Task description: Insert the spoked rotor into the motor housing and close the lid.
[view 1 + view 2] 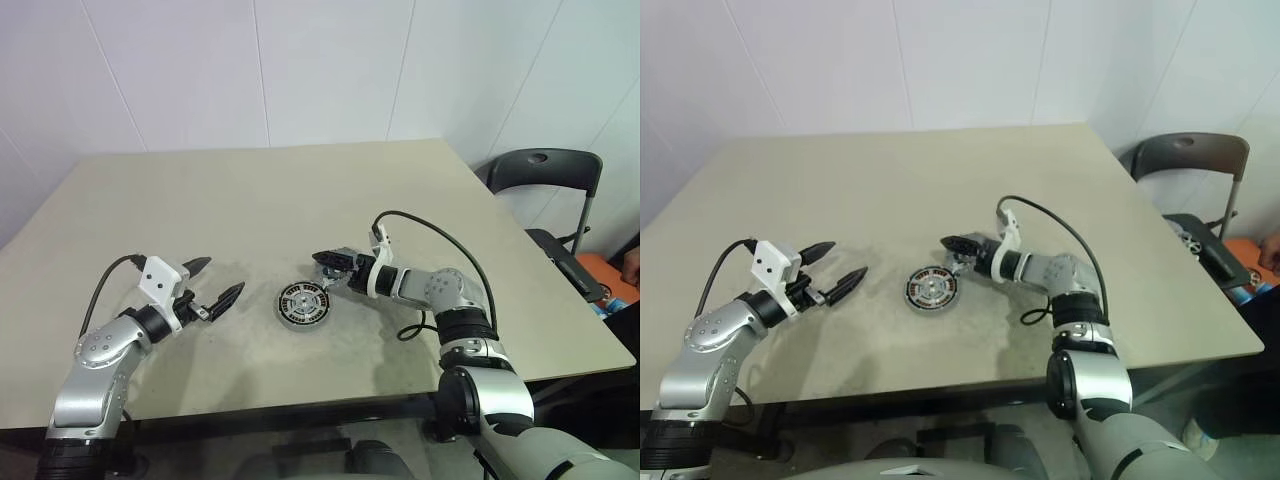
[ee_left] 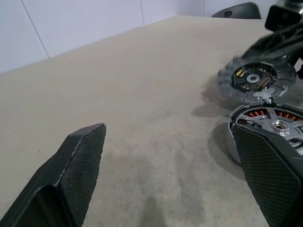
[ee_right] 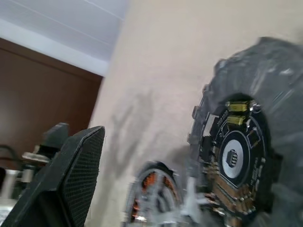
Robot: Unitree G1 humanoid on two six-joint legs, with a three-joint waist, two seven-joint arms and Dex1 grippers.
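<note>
The motor housing [image 1: 284,313], a short silver cup with copper windings, stands on the table near the front centre. The spoked rotor [image 1: 303,303] sits inside it, its pale spokes and hub showing from above. Just beyond the housing's right rim the lid [image 2: 258,78], grey with a notched edge and a circuit board face, is tilted up on edge at my right gripper [image 1: 322,270]. That gripper is open: the lid [image 3: 236,151] lies against one hidden finger, and a gap separates it from the other finger [image 3: 71,179]. My left gripper [image 1: 224,275] hovers open and empty to the housing's left.
The beige table [image 1: 250,190] stretches wide behind the parts. A dark folding chair [image 1: 545,170] stands off the table's right corner, with an orange item [image 1: 600,270] beyond the right edge. A black cable [image 1: 440,235] loops over my right forearm.
</note>
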